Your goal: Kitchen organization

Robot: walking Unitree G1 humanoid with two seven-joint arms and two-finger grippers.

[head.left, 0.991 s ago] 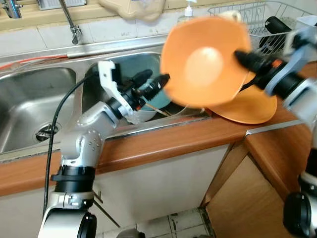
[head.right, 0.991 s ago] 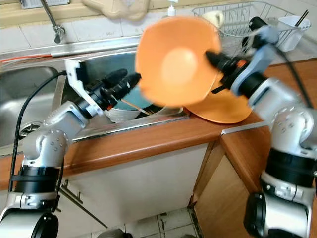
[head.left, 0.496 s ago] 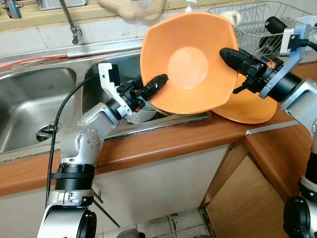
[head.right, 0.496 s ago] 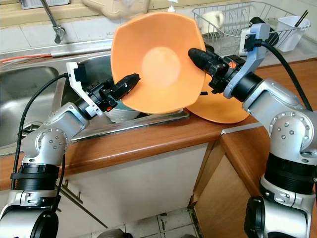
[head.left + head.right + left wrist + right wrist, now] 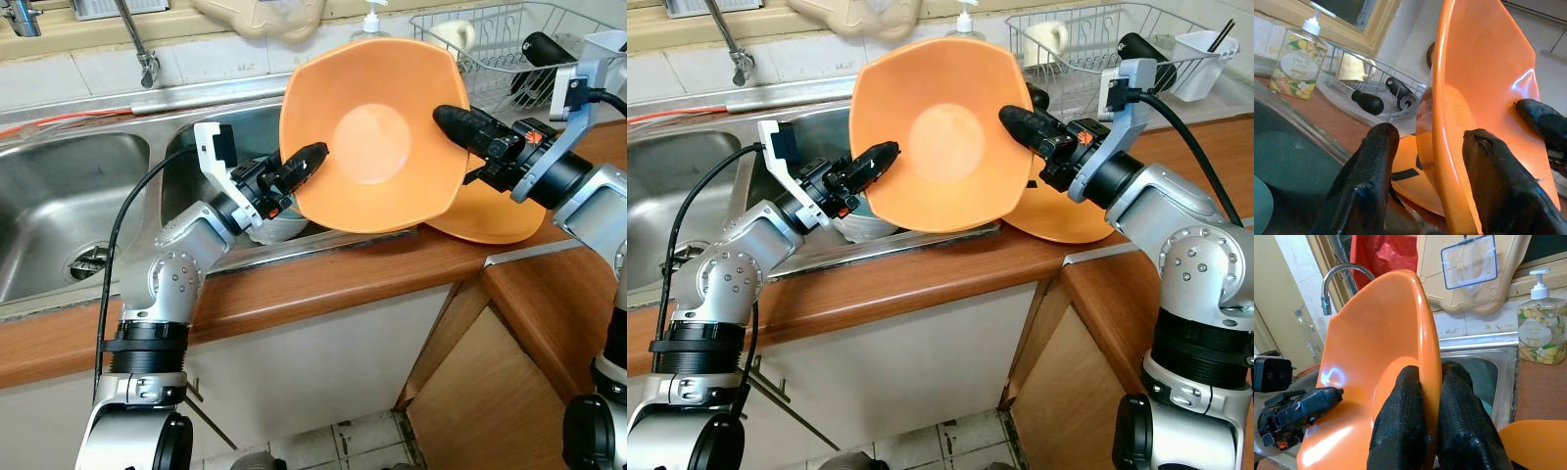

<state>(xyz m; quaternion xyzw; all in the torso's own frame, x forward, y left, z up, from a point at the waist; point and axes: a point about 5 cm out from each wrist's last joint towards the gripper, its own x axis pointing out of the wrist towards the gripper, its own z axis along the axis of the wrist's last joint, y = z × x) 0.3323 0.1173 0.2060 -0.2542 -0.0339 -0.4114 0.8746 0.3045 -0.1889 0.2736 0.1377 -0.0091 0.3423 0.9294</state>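
The right arm reaches in from the right with its elbow bent, and the right gripper [image 5: 1420,426] has its two black fingers pinched tight on the rim of an orange bowl [image 5: 372,137], one finger on each face. The left arm rises from below and stretches forward over the counter edge. The left gripper [image 5: 1427,161] has its fingers spread to either side of the bowl's opposite rim, not pressed against it.
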